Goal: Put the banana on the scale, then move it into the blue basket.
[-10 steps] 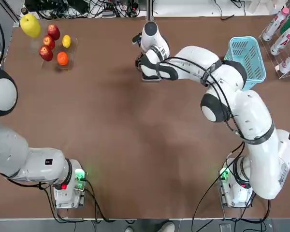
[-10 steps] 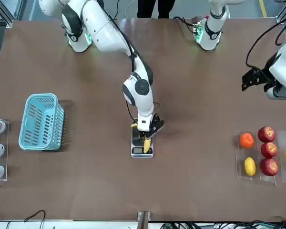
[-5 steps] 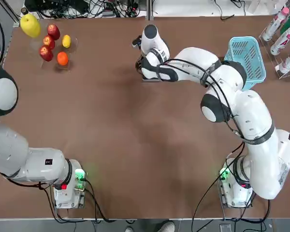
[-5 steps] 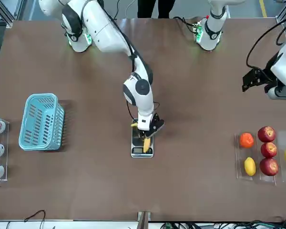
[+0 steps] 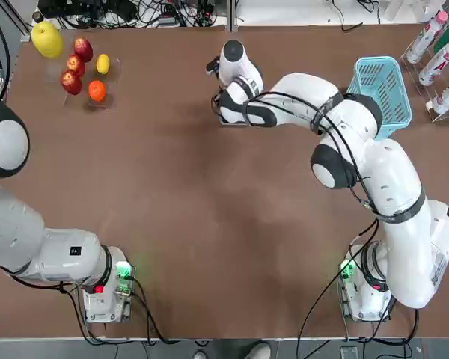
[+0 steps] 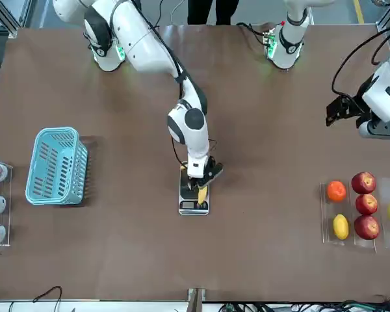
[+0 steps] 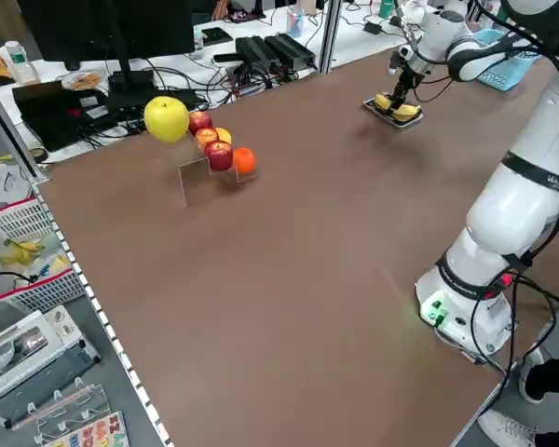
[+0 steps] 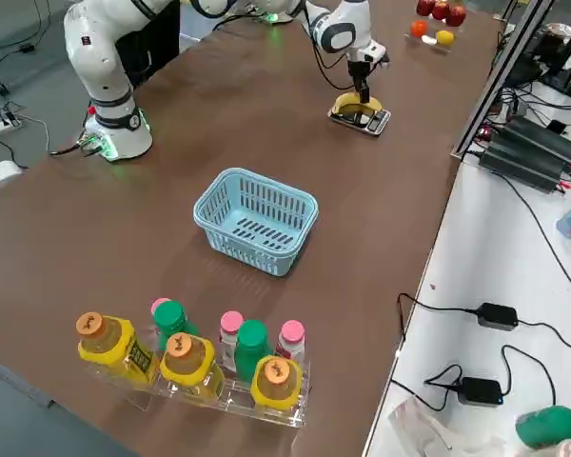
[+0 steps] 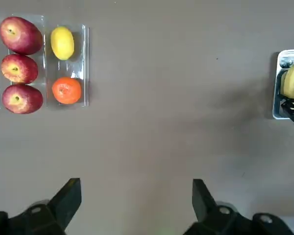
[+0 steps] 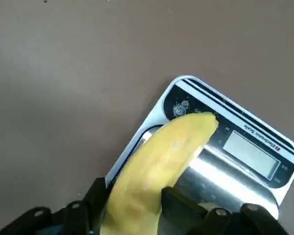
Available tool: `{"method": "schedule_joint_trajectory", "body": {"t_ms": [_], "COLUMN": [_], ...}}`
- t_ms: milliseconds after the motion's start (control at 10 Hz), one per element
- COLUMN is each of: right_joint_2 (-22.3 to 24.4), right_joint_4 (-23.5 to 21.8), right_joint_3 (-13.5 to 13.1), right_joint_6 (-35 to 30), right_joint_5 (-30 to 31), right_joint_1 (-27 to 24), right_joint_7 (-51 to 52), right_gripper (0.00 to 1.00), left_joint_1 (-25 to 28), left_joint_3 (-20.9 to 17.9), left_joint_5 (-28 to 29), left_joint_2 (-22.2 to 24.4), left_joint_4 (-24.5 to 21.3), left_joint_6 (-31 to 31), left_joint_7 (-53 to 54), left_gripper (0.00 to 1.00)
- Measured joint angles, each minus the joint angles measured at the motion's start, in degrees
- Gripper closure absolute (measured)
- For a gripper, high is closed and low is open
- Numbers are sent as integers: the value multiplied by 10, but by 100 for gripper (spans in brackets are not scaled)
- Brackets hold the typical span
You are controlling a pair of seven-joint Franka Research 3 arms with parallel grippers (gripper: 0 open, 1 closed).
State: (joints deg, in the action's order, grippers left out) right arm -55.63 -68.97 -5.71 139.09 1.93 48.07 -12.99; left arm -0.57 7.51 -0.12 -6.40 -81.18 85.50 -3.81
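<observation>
The banana (image 10: 161, 166) lies lengthwise on the scale (image 10: 245, 147), which sits near the middle of the bench's (image 6: 117, 247) far edge from the robot. One tip reaches toward the scale's display end. The right gripper (image 6: 198, 188) stands straight down over the scale with its two fingers (image 10: 95, 196) pressed against the banana's flanks, grasping it while the fruit rests on the glossy top. The right arm stretches across the bench to reach it.

The blue basket (image 6: 55, 166) stands upright near the bench's right edge, well apart from the scale, with a rack of bottles (image 8: 186, 367) beyond it at that edge.

Toward the far left corner a clear tray (image 9: 85, 63) holds three red apples (image 9: 19, 66), a lemon (image 9: 62, 42) and an orange (image 9: 66, 90), with a larger yellow fruit (image 5: 47, 39) beside them.

The left gripper (image 9: 134, 200) hangs above the bench's left side near that tray, fingers spread wide and holding nothing
</observation>
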Motion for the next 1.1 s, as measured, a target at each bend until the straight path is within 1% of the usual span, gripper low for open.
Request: {"method": "schedule_joint_trajectory", "body": {"t_ms": [100, 300, 400, 600, 700, 900, 1000, 1100], "right_joint_2": [2, 14, 31, 87, 115, 148, 173, 210], "right_joint_4": [0, -1, -4, -13, -26, -55, -80, -116], "right_joint_3": [1, 1, 0, 0, 0, -2, -6, -8], "right_joint_6": [0, -7, -32, -106, -126, -152, -163, -170], "right_joint_5": [0, -3, -4, -18, -31, -33, -33, -33], "right_joint_1": [-1, -16, -35, -91, -111, -127, -144, -176], "right_joint_7": [-2, -4, 3, 77, 109, 143, 173, 214], "right_gripper": [55, 58, 59, 60, 61, 62, 62, 62], "left_joint_1": [0, 1, 2, 3, 3, 3, 4, 4], "left_joint_3": [0, -1, -1, -2, -2, -2, -2, -2], "left_joint_5": [0, 0, 0, 0, 0, 0, 0, 0], "left_joint_2": [-2, -3, -3, -3, -3, -3, -3, -3], "left_joint_4": [0, 0, 0, 1, 1, 1, 1, 2], "left_joint_6": [0, 0, 0, 0, 0, 0, 0, 0], "left_joint_7": [0, 0, 0, 0, 0, 0, 0, 0], "left_gripper": [0, 0, 0, 0, 0, 0, 0, 0]}}
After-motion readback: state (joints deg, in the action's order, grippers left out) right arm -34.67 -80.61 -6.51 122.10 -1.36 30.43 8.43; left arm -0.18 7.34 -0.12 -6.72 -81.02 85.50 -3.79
